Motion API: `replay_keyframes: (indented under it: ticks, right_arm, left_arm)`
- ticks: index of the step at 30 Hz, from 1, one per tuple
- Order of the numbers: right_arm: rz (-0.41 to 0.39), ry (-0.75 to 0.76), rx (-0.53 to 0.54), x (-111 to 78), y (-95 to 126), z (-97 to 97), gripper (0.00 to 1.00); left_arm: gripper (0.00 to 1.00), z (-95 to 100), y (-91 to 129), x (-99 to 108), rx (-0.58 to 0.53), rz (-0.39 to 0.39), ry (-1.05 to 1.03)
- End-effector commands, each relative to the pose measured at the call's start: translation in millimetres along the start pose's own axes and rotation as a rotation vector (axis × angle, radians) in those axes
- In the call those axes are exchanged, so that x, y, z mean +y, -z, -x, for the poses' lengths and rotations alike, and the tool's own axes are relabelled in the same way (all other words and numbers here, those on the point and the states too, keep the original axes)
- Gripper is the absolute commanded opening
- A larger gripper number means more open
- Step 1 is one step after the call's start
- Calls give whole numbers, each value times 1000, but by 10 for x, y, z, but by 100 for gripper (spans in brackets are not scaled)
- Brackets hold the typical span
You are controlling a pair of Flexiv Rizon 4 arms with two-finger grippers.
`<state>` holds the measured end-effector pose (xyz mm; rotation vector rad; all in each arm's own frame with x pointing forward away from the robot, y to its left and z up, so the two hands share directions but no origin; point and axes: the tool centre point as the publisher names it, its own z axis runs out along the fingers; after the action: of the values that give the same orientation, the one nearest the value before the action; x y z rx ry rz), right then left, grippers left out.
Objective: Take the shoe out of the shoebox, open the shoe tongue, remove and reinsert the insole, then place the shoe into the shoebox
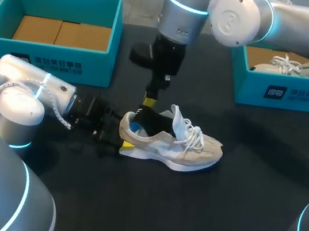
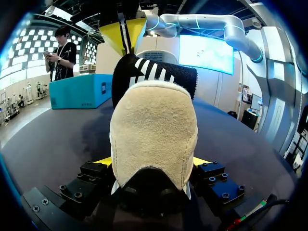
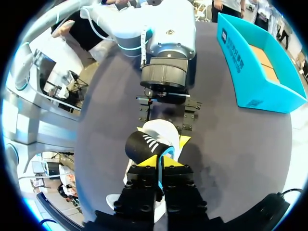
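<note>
**Insole pinched, heel clamped, shoe out on the table**

Starting at my right gripper (image 3: 160, 162): its yellow tips are pressed together on the thin edge of the insole (image 2: 159, 74), gripping it from both sides right above the shoe's heel opening. The insole is black with white stripes and a blue edge. It curls up out of the shoe (image 1: 178, 148) in a bent flap, with its lower part still down inside.

Now my left gripper (image 1: 123, 140): its fingers are spread to the width of the heel, and one yellow tip touches each side. The beige heel cup sits squarely between them, so that's a firm hold from behind.

The shoe itself stands on its sole on the dark table (image 1: 247, 193), outside both boxes, with its toe pointing away from my left arm. The white laces lie loose over the front, and the tongue is lifted.

Further out, behind the shoe's heel end, there's a teal shoebox (image 1: 53, 54) with brown cardboard inside, well apart from the shoe. Behind the toe end is a second teal shoebox (image 1: 286, 91) holding another shoe (image 1: 292, 67), also well apart.
</note>
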<state>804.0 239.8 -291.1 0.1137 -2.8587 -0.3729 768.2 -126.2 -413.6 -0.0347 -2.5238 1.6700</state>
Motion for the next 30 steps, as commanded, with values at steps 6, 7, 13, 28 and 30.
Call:
replay_keyframes:
  ticks: [6, 7, 13, 28, 30]
  right_arm:
    - [-28, -2, 11, 33, 154, -66, 0]
    - [-34, -8, 4, 26, 206, -79, 0]
    - [-50, -29, -36, -26, 452, -139, 0]
    - [-178, -111, -115, -214, 1126, -301, 0]
    - [-187, -123, -118, -225, 1186, -314, 0]
  left_arm:
    - [0, 3, -1, 16, -1, 1, 1]
    - [0, 3, -1, 16, -1, 1, 1]
    - [0, 3, -1, 16, -1, 1, 1]
    - [0, 3, -1, 16, -1, 1, 1]
    - [0, 3, -1, 16, -1, 1, 1]
